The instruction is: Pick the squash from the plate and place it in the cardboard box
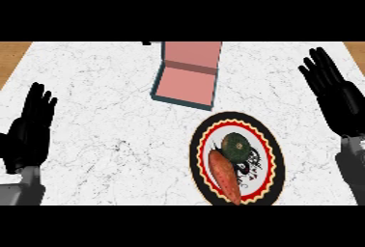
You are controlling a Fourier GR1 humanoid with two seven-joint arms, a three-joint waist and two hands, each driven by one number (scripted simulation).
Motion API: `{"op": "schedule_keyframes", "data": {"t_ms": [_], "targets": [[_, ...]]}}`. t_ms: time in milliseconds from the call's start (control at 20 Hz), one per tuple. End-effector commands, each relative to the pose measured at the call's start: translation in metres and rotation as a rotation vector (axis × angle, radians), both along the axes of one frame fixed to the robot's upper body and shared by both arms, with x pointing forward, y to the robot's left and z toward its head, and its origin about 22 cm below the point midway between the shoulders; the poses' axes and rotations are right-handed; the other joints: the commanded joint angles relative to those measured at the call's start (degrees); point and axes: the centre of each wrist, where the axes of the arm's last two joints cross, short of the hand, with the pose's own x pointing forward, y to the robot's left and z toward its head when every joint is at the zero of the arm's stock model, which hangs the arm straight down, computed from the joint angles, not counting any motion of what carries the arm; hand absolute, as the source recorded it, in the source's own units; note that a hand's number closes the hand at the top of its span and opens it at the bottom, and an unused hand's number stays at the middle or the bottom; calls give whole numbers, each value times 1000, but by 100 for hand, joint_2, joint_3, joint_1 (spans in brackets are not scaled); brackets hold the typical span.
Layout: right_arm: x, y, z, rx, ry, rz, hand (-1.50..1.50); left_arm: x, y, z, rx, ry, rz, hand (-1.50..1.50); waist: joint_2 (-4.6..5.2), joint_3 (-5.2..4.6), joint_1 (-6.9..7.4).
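1. Two hands show, both released. My left hand point(28, 132) stands at the view's left edge with straight fingers pointing up. My right hand point(333, 94) stands at the right edge, likewise flat and holding nothing.
2. The squash point(237, 144), dark green and round, lies on the plate point(278, 159), in its upper half.
3. Relative to my right hand, the squash sits to the left and nearer my body, apart from it with bare desk point(107, 96) between. My left hand is well apart from it, across the desk.
4. A long orange-red vegetable point(225, 178) lies on the same plate, touching the squash's lower left side and running toward the plate's near edge.
5. The cardboard box point(187, 82) lies open beyond the plate, its pink inside showing and its dark outer wall just beside the plate's far rim.
6. Markings: the plate has a black rim, a red and yellow scalloped band, and black figures on its white centre. I cannot read these figures as writing.
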Motion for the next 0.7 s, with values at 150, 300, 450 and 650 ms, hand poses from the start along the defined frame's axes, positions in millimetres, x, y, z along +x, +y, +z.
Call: {"op": "schedule_keyframes", "data": {"t_ms": [150, 300, 450, 650], "targets": [[1, -8, 83, -101, -309, 96, -150, 12, -11, 39, 285, -107, -295, 0, -100, -18, -241], [-7, -29, 121, -569, -345, 104, -150, 6, -22, 26, 361, -86, -449, 0, -76, -61, -404], [-17, -43, 87, -464, -371, 124, -150, 17, -36, 22, 381, -123, -540, 0, -28, -20, -222], [-22, -36, 63, -644, -523, 210, -150, 18, -33, 18, 390, -121, -552, 0, -13, -19, -91]]}}
